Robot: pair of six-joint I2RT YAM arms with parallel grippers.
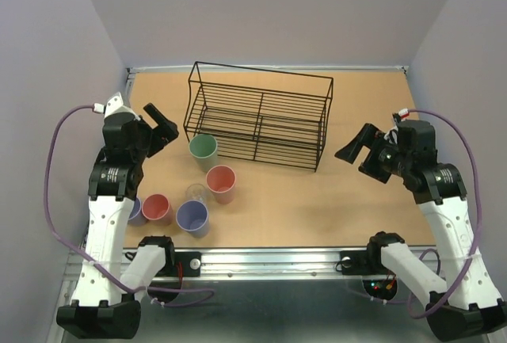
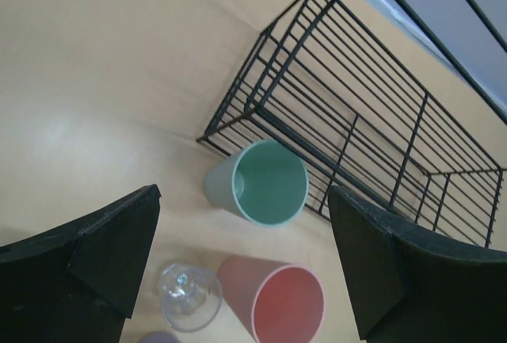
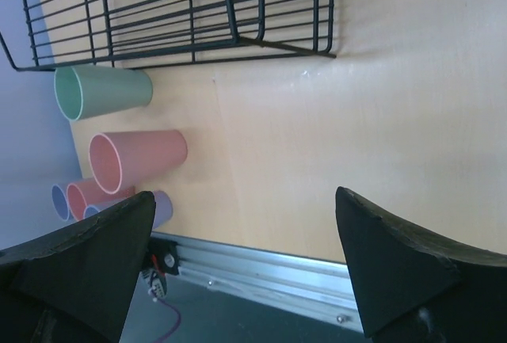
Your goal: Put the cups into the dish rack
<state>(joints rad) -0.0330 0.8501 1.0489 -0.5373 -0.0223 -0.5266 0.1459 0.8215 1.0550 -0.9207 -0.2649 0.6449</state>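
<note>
Left gripper (image 1: 161,123): spread wide, gripping nothing. Hangs above the left side of the tan table (image 1: 356,200), near the left end of the dish rack (image 1: 257,117), tilted down toward the cups. Frames, between its black fingers (image 2: 111,248), the sage green cup (image 2: 257,182) standing mouth-up just beside the rack's near left corner. Frames too, nearer the wrist, the salmon-pink cup (image 2: 277,299) with the small clear cup (image 2: 188,295) just beside it.

Right gripper (image 1: 356,145): equally wide, likewise gripping nothing. Hovers over the right side of the table, right of the rack and apart from it, pointing left.

Farther out, from overhead: black wire dish rack upright at the far middle of the table, long side facing the arms. All six cups mouth-up on the tabletop, outside the rack, clustered before its left end. Nearest the rack, the sage green cup; then the salmon-pink cup; then the clear cup, between it and the lavender cup (image 1: 192,216). In a row toward the near edge with that lavender one: a second salmon-pink cup (image 1: 157,207) and a second lavender cup (image 1: 135,210), the last partly hidden behind the left arm (image 1: 111,200).
</note>
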